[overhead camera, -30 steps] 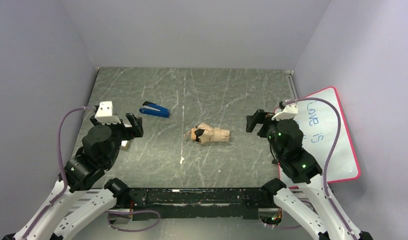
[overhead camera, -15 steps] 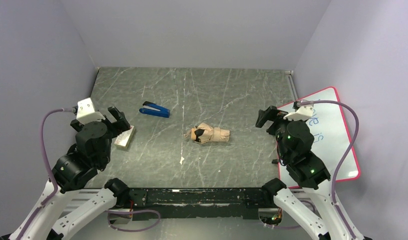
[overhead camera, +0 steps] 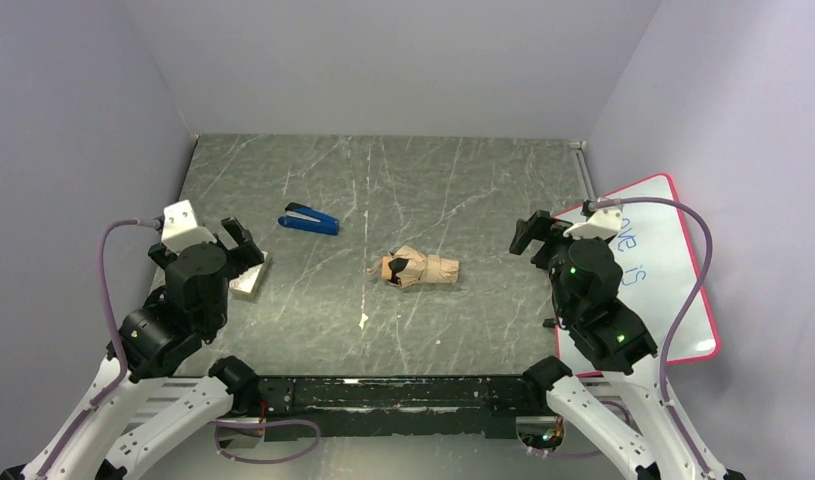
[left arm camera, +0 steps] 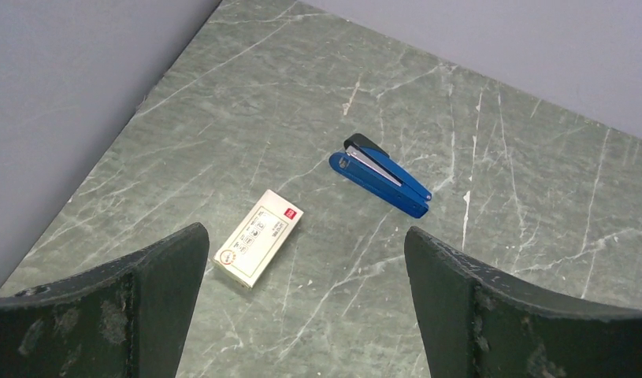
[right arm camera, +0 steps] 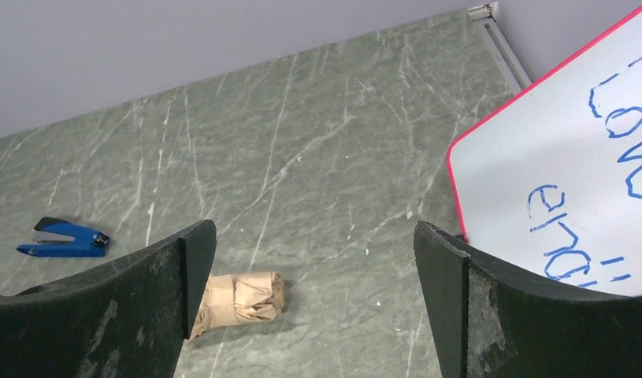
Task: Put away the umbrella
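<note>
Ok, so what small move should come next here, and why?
Probably swing the right claw toward the umbrella. It lies bundled mid-table, untouched; the right claw is open, empty and nearer to it than the left claw, which is open over by the small box.

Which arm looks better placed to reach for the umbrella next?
Probably the right arm. Its open jaws sit nearer the umbrella and its wrist view shows it, while the left arm faces the stapler and small box.
</note>
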`<state>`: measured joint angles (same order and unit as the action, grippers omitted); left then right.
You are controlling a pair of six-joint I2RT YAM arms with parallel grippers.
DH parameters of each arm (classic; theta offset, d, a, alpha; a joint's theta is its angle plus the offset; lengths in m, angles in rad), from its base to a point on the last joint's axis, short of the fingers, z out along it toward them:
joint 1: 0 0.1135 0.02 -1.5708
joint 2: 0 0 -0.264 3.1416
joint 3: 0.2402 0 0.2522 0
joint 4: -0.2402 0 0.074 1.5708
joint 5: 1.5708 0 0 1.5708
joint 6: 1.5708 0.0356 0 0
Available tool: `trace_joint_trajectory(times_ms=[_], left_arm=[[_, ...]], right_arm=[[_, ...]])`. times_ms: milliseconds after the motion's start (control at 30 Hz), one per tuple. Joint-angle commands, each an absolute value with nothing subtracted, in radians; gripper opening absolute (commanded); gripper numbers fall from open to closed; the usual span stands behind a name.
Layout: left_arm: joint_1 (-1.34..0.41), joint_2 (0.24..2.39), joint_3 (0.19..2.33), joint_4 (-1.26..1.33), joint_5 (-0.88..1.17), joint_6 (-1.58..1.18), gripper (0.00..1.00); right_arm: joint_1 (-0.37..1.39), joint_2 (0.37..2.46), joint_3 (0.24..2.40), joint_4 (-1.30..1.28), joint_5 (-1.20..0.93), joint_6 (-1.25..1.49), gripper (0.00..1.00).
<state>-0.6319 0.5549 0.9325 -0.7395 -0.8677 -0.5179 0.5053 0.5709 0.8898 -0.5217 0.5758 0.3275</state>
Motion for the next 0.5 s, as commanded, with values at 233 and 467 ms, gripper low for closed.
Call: trace_joint_trajectory(times_ms=[233, 467], left_arm=[[-0.629, 0.556, 0.918, -0.761, -0.903, -0.544, 0.97], [-0.629, 0.546, 0.902, -0.77, -0.914, -0.562, 0.97]], right_arm=[[0.505, 0.558, 0.863, -0.459, 0.585, 0.303, 1.0], [0.504, 0.562, 0.86, -0.448, 0.599, 0.286, 1.0]])
